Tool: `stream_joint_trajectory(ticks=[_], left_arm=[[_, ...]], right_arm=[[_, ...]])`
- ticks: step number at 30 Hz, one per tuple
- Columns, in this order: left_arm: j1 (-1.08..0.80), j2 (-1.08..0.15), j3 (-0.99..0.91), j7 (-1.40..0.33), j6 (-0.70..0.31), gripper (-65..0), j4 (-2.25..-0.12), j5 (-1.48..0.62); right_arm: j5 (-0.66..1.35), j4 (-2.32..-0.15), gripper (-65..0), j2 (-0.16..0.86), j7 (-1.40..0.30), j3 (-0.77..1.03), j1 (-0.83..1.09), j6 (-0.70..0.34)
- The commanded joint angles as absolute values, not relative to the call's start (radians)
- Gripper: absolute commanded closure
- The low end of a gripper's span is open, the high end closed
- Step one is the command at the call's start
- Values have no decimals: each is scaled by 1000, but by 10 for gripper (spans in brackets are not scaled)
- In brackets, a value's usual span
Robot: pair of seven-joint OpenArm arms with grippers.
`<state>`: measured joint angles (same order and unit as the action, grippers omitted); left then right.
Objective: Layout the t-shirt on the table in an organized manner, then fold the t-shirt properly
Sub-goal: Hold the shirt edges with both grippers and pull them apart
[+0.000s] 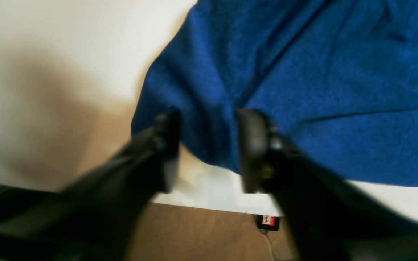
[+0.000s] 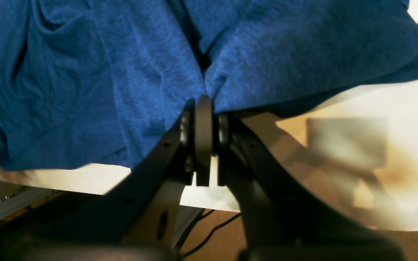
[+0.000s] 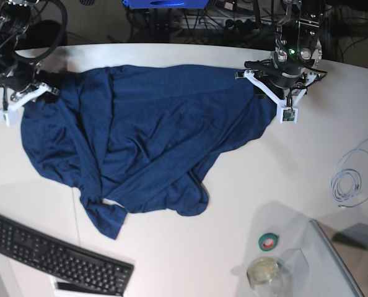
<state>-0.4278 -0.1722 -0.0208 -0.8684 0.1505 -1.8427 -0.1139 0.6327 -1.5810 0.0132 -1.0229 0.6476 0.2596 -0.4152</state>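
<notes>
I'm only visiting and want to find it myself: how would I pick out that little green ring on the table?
Start at the white table and the big navy t-shirt. Go toward the near edge on the side with the coiled white cable. The green tape roll lies flat beside a clear jar, the only green thing there.

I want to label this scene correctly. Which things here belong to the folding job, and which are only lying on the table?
Belong to the job:
t-shirt
table
left gripper
right gripper

Only lying about:
black keyboard
coiled white cable
green tape roll
clear jar
</notes>
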Motion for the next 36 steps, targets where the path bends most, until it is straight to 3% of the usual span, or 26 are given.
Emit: stream_joint_trajectory(ticks=[1,4,7,10,14,26,31,36], left_arm=[[-449,-177,-25,-857,153,-339,-1876,-114],[-503,-174,-74,-857,153,-426,-1931,-120],[-535,-143,-177,-848,147,-449,-1922,-140],[-535,-116,-302,-840,56,-451,-1877,-266],[-536,-107,-394,-693,-99,-443,-1793,-446],[-444,-68,-394,-567,-117,-451,-1555,-463],[-437,-50,-395,-564,-242,-451,-1583,-463],[-481,-36,-401,-564,-255,-443,-1689,-463]], right_arm=[[651,-1604,-5,22,-1017,650,266,-420],[651,-1604,-5,22,-1017,650,277,-421],[651,-1604,-5,22,-1017,650,282,-423],[651,-1604,-3,22,-1017,648,282,-423],[651,-1604,-3,22,-1017,647,282,-424],[651,-1604,-2,22,-1012,647,280,-424],[651,-1604,-2,22,-1012,647,280,-424],[650,-1604,-2,36,-1010,647,280,-424]])
